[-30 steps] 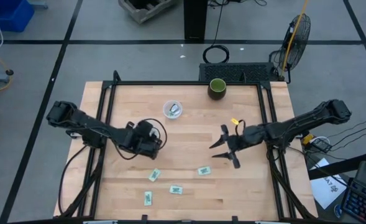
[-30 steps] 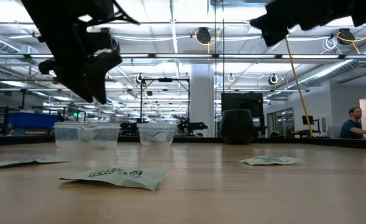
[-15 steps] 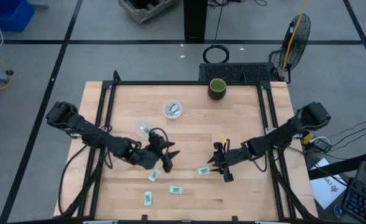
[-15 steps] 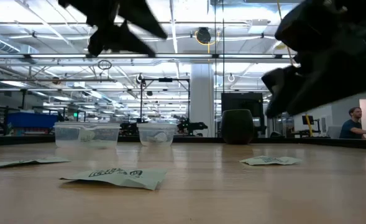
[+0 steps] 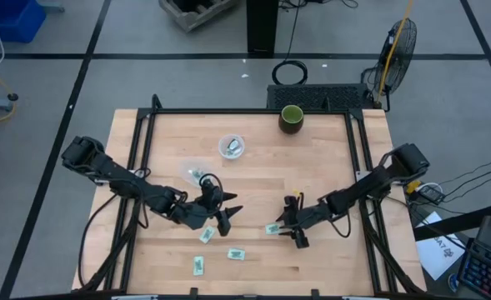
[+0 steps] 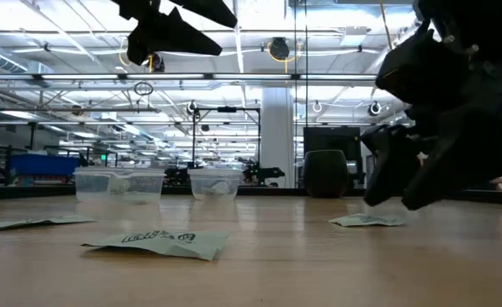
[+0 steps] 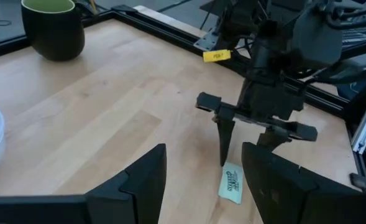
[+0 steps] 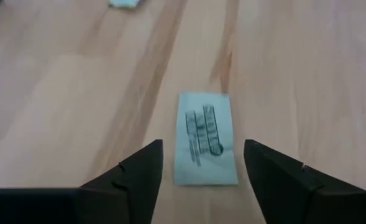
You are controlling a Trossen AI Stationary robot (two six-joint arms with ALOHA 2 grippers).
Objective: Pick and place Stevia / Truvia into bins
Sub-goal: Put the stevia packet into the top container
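While the right gripper (image 5: 290, 225) hangs low with jaws open astride a Stevia sachet (image 8: 204, 138) on the surface (image 5: 253, 179), the left gripper (image 5: 225, 210), jaws open, hovers left of that sachet

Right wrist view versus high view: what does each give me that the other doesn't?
Only the right wrist view shows the sachet lying flat between the open jaws of the right gripper, with its green print readable as lines. Only the high view shows the left gripper, the round cup, the clear tub and the dark green cup. Both show that sachet and one more on the bare table.
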